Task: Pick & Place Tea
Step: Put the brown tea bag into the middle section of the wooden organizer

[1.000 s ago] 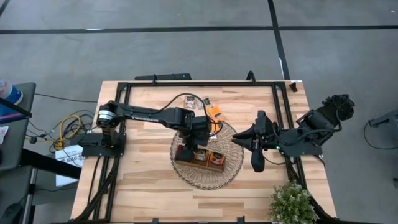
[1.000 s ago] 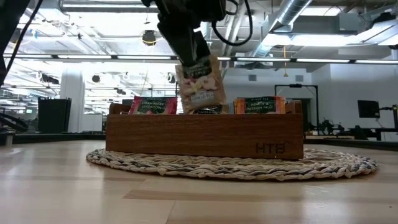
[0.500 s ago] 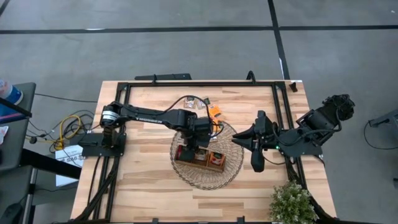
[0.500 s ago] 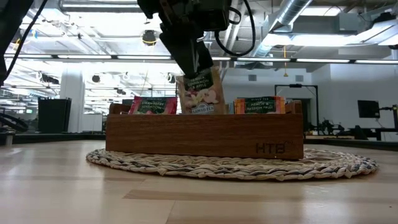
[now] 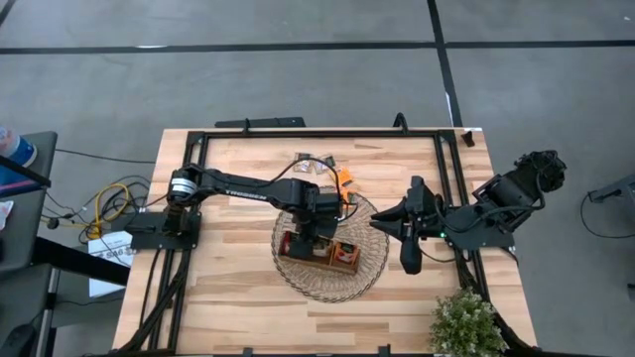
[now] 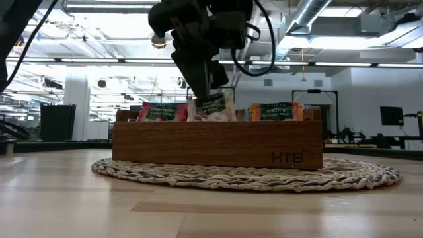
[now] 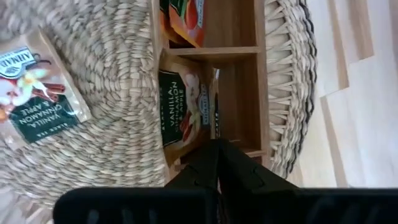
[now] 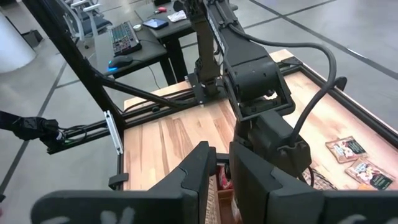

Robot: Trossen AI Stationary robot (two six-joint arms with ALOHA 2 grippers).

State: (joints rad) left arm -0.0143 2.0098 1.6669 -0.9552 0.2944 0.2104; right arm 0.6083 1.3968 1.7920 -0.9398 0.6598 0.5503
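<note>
A pale tea sachet [image 6: 213, 107] is clamped upright between the left jaws [image 6: 210, 92], its lower edge inside the tray's [image 6: 218, 144] middle compartment. The right jaws [image 5: 408, 226] are slightly apart, empty.

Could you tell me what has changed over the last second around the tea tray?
The left tool, shut on a pale tea sachet, has lowered it into the middle compartment of the wooden tray. The red sachet, orange sachet, wicker mat and right tool stayed put.

Two matte-black jointed arms, looping black cables, silver left-shoulder collar [image 5: 182, 185]
</note>
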